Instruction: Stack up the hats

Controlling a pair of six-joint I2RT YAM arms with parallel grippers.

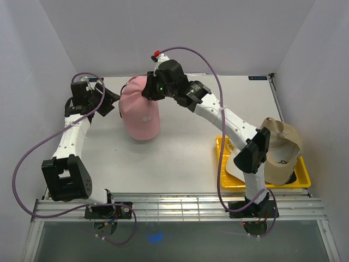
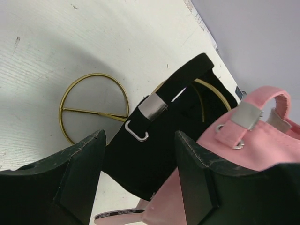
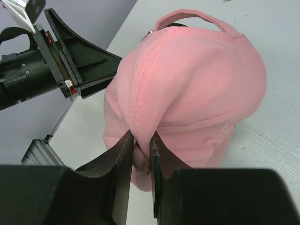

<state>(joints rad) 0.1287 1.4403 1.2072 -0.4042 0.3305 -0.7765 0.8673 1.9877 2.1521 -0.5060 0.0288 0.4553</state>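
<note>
Right gripper reaches out from my side, past the tan cap lying in the yellow tray at the front right. Its fingers are pinched tight on a fold of the pink cap toward the back. Left gripper faces that cap, fingers spread, holding nothing. Beyond them I see the black cap touching the pink one, then the gold wire stand on the table.
</note>
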